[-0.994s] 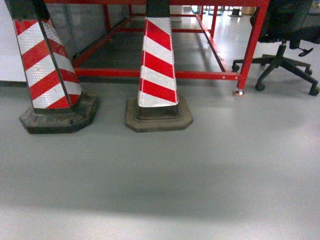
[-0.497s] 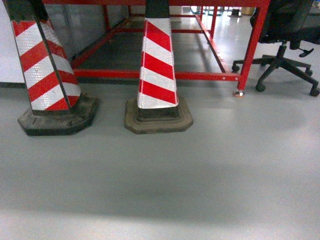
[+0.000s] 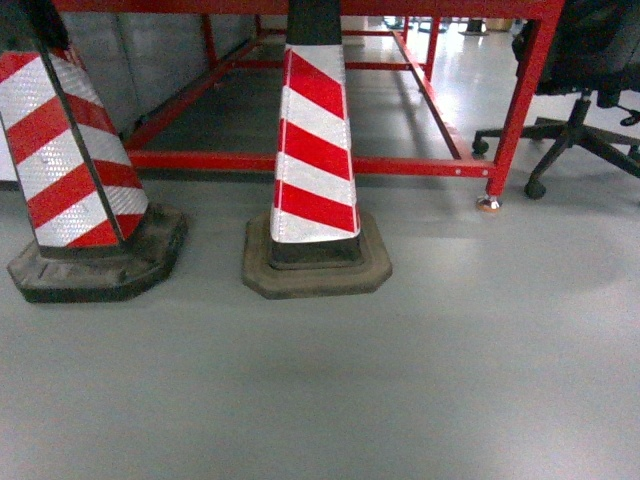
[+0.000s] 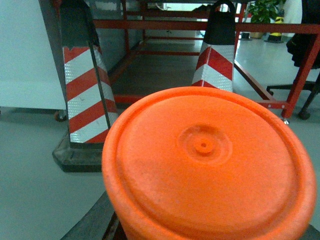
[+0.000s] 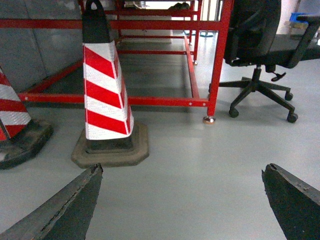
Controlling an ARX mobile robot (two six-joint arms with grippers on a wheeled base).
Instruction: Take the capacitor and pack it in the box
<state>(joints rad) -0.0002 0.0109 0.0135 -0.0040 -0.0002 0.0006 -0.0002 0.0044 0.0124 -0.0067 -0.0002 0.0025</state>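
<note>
Facing a grey floor (image 3: 400,380), the head view shows two red-and-white striped cones (image 3: 315,150) on dark bases before a red frame (image 3: 515,100), with an office chair (image 3: 590,80) at right. The right gripper (image 5: 182,200) is spread wide apart above the floor. An orange round lid (image 4: 207,160) fills the left wrist view, hiding the left gripper, whose state cannot be told; neither box nor capacitor appears in any view.

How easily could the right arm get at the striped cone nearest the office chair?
Probably not from here. The right tool is open and only bare floor lies between it and the cone, so nothing blocks the way, but the cone looks too far ahead.
</note>
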